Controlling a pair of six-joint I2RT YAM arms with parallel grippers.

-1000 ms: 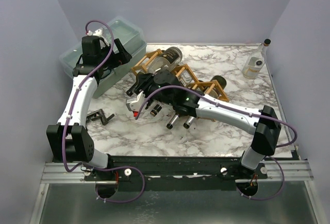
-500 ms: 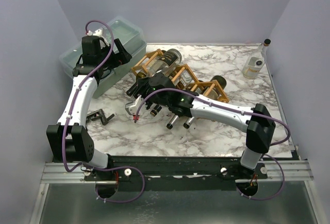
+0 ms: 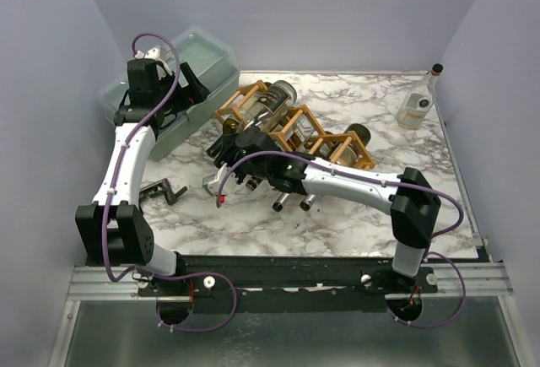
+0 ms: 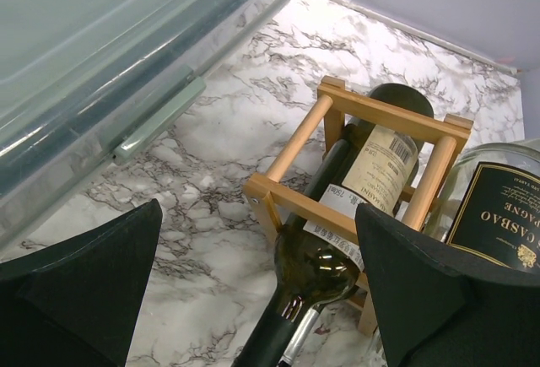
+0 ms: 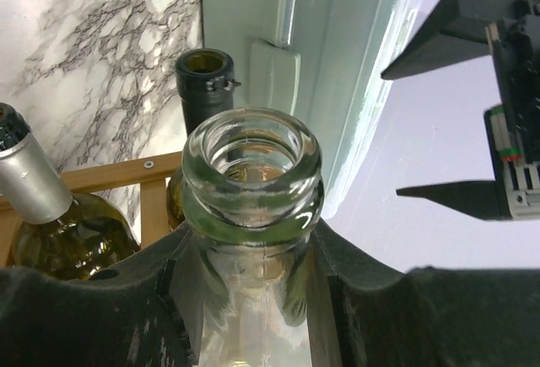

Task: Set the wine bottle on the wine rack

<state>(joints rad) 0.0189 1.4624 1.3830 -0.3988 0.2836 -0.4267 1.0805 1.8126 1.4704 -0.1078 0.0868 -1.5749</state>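
The wine rack [image 3: 337, 143], a light wooden lattice, lies across the middle of the marble table and holds several bottles. A clear wine bottle with a black label [image 3: 274, 101] lies in a cell near its left end, next to a green bottle [image 4: 371, 173]. My right gripper [image 3: 234, 143] is shut on the clear bottle's neck [image 5: 251, 173], just below the open mouth. My left gripper [image 3: 192, 89] is open and empty, above the table left of the rack [image 4: 291, 139], beside the bin. The clear bottle's label shows in the left wrist view [image 4: 498, 207].
A translucent green lidded bin [image 3: 169, 89] stands at the back left. A small clear bottle [image 3: 415, 105] stands at the back right corner. A black clamp-like part [image 3: 166, 190] lies at the front left. Bottle necks [image 3: 291, 198] stick out of the rack's near side.
My right arm has swung left and its elbow has come in, still holding the clear bottle's neck at the rack. My left gripper has drawn back a little to the left.
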